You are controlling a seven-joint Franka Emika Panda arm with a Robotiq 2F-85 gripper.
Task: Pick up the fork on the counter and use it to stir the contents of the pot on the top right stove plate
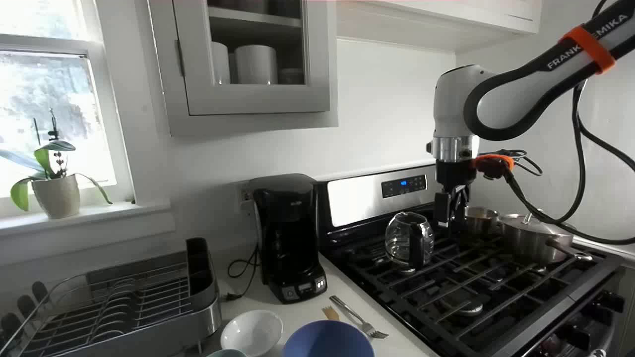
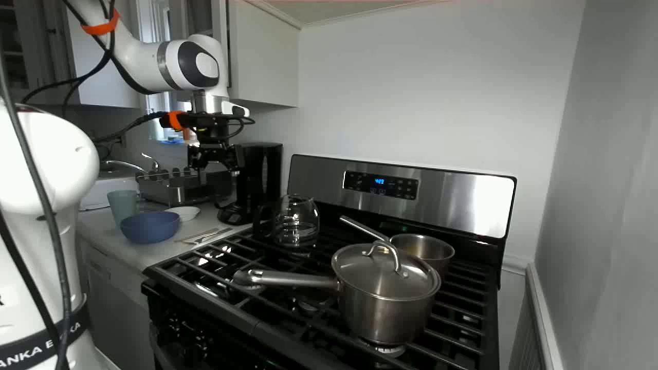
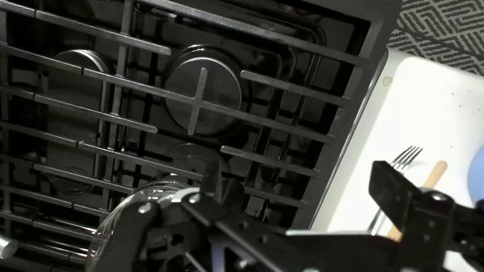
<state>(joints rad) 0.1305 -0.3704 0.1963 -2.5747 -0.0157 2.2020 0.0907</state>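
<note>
Above the range (image 3: 211, 107), the claw (image 3: 297, 175) (empty) gapes wide.

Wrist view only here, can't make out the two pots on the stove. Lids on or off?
Observer: The front pot has its lid on; the rear pot is open.
Operator: The jaws hide part of the fork from me. Which way does its handle end point?
Observer: Towards the coffee maker.
Operator: Are my open jaws down at the counter?
Observer: No, both exterior views show them hanging well above it.
</note>
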